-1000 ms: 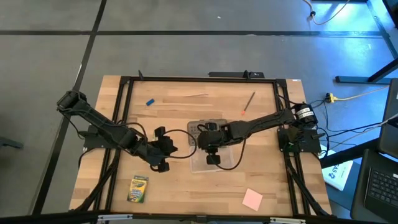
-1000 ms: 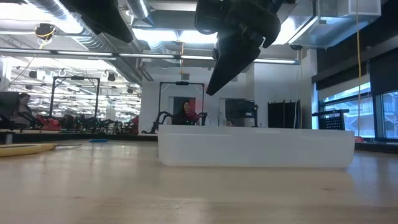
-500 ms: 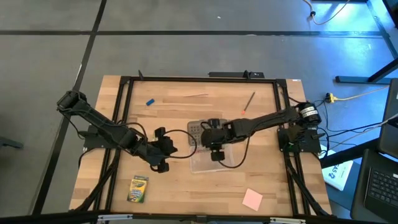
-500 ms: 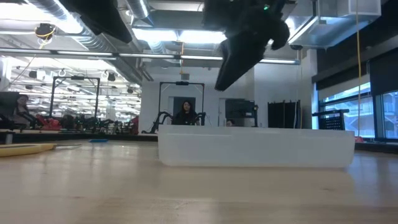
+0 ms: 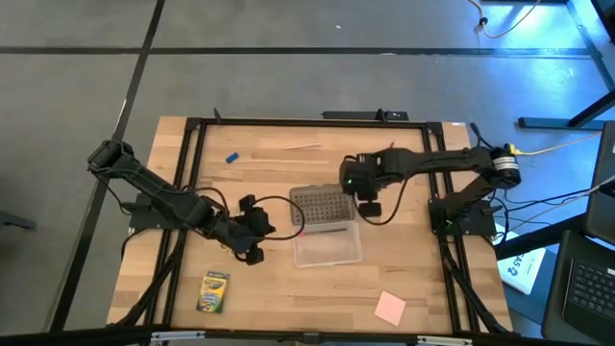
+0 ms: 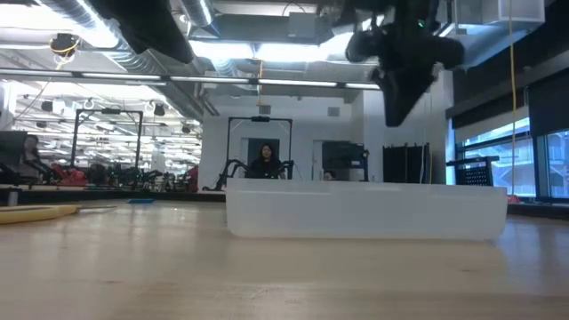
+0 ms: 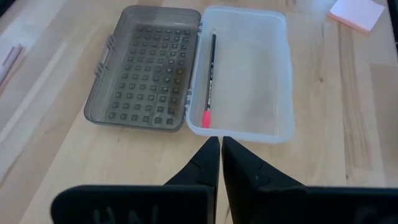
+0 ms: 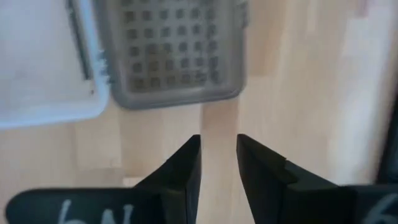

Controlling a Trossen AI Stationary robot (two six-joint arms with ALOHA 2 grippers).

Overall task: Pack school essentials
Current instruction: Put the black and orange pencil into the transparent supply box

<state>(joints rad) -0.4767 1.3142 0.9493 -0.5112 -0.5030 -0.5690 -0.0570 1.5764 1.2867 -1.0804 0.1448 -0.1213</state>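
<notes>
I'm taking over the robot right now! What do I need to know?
Left gripper: jaws shut, empty, hovering beside the open case.
Right gripper: jaws open, empty, above the table just past the lid.
Done: one pencil lies in the case.
Left to pack: the crayon box, sticky pad, blue eraser, pale stick, second pencil and yellow-handled item, all on the table outside the case.
</notes>
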